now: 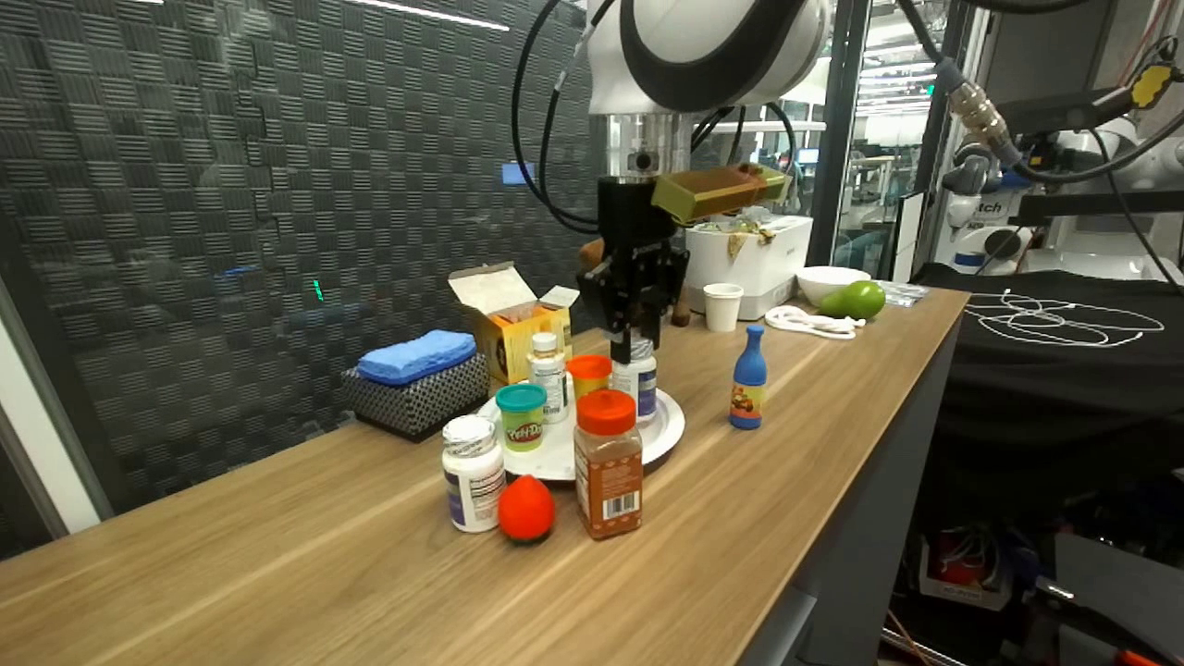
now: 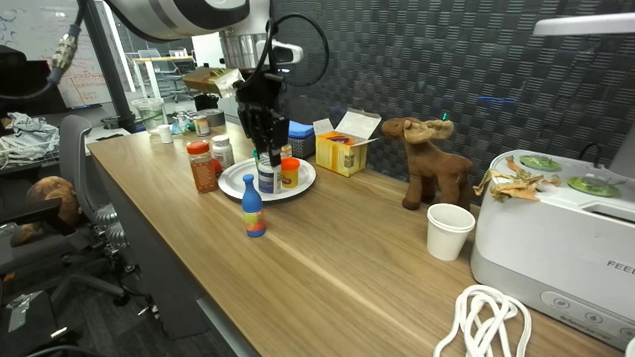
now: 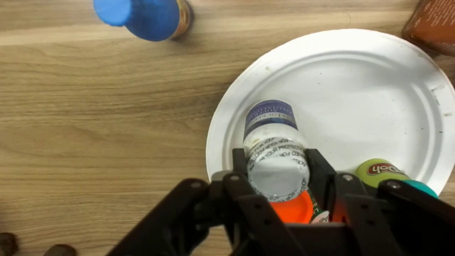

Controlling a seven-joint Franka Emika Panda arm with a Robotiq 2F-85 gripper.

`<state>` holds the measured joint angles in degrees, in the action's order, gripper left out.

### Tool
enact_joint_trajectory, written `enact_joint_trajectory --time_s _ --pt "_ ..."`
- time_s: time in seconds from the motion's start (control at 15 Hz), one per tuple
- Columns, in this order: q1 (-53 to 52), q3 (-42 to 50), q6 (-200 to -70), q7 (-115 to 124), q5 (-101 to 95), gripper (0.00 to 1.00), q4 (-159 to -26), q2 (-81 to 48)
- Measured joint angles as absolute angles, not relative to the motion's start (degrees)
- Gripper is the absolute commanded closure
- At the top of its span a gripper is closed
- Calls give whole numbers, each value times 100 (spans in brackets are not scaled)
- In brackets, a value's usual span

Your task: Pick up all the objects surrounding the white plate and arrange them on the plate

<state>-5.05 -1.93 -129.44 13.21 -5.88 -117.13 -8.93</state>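
One orange-lidded tub (image 2: 290, 177), partly hidden.

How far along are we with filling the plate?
Done: the green tub, orange-lidded tub and slim white-capped bottle stand on the white plate.
In hand: the gripper holds a purple-labelled pill bottle over the plate; whether they touch is unclear.
Left, most likely: the blue bottle, spice jar, red object and second pill bottle, all beside the plate.

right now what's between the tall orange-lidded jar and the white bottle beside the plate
A rounded red object sits between the jar and bottle in both exterior views.
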Motion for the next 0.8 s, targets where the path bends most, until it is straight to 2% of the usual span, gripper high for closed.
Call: enact_joint_trajectory --time_s 0.07,0.13,0.2,0.27,0.33,0.53,0.8 --pt "-506 -196 -12969 1296 -588 80 -11727 -928" --pt "-506 -200 -13000 1269 -589 73 -11733 -952" --pt "-506 -202 -13011 1242 -589 30 -11733 -952" --pt "-506 -203 -13015 1222 -589 29 -11733 -952" --pt "-506 -204 -13017 1212 -589 24 -11734 -952" --pt "-507 -206 -13055 1200 -588 0 -11750 -948" --pt "-507 -205 -13119 1200 -589 0 -11754 -868"
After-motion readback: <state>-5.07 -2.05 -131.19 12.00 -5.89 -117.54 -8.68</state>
